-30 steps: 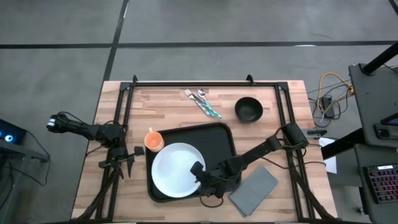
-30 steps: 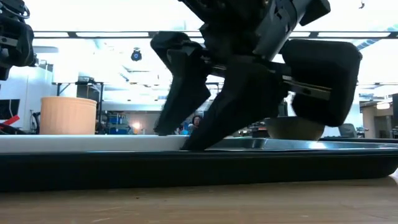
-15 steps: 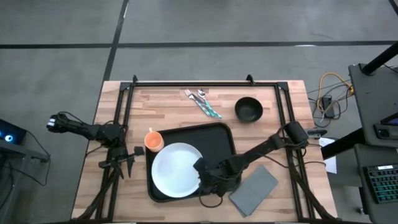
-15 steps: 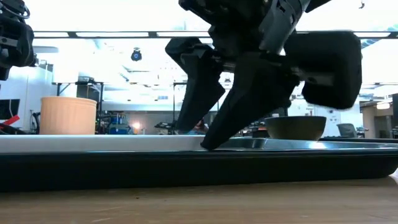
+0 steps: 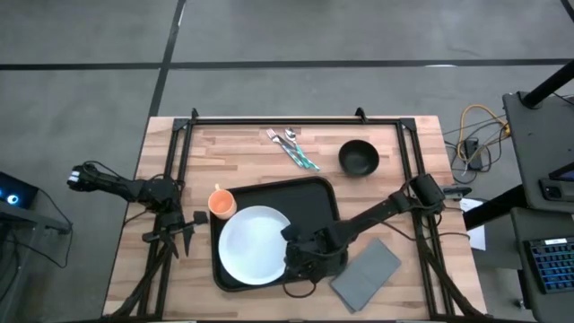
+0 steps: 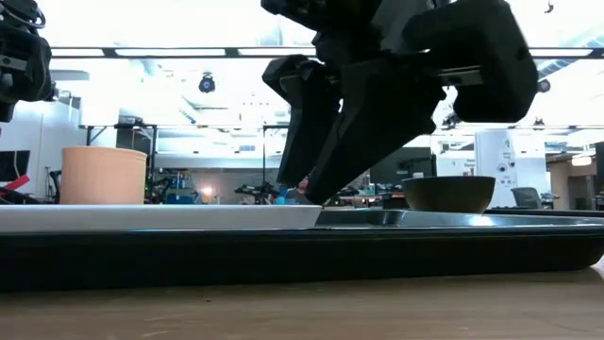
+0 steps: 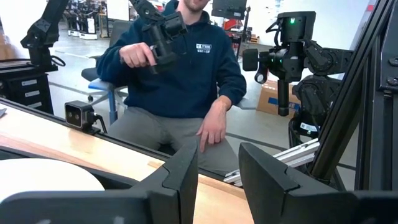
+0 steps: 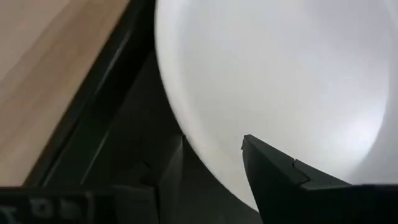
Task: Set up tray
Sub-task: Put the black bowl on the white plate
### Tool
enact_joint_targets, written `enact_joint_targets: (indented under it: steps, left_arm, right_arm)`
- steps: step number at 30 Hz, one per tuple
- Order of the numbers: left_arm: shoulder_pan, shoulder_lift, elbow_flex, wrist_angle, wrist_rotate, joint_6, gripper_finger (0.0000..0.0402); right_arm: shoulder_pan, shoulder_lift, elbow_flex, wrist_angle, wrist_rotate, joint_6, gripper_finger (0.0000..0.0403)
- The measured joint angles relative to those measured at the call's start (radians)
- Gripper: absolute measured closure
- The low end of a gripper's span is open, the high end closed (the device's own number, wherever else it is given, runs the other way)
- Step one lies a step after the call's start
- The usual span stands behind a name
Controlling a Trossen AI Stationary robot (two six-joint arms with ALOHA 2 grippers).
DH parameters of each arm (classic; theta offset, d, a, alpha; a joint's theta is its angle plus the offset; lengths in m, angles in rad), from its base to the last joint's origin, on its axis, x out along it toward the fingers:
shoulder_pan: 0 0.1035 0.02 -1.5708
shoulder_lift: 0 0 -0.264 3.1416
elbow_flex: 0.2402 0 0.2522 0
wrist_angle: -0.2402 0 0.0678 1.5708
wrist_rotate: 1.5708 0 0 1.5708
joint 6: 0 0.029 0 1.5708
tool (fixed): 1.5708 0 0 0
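Note:
The black tray [image 5: 316, 199] lies in the middle of the wooden table, and the white plate [image 5: 251, 247] lies flat on its left part. My right gripper [image 5: 290, 248] is open over the plate's right rim. In the right wrist view one finger [image 8: 286, 174] stands over the plate [image 8: 280, 74] and the other [image 8: 168, 168] over the tray floor [image 8: 118, 149]. In the low view its fingertips [image 6: 316, 194] hang just above the plate's edge [image 6: 307, 215]. My left gripper [image 5: 184, 233] waits open by the table's left edge.
An orange cup [image 5: 221, 202] stands at the tray's far left corner. A black bowl [image 5: 359, 158] and cutlery [image 5: 291, 148] sit near the far edge. A grey napkin [image 5: 366, 269] lies right of the tray. A person [image 7: 180, 81] sits beyond the table.
My right gripper has risen off the tray and drawn back a little toward the table's right. Its lower fingertip stood on the tray at the plate's edge a second ago and now hangs just above it. The plate stays flat on the tray.

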Motion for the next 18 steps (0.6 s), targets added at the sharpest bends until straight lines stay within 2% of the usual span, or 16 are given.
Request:
enact_joint_targets:
  steps: [14,18]
  left_arm:
    - [0.000,0.000,0.000,0.000,0.000,0.000,0.0304]
    - [0.000,0.000,0.000,0.000,0.000,0.000,0.0304]
  right_arm:
    - [-0.004,-0.050,-0.020,-0.025,0.031,0.030,0.0277]
    - [-0.022,-0.051,-0.029,-0.025,0.012,0.019,0.0282]
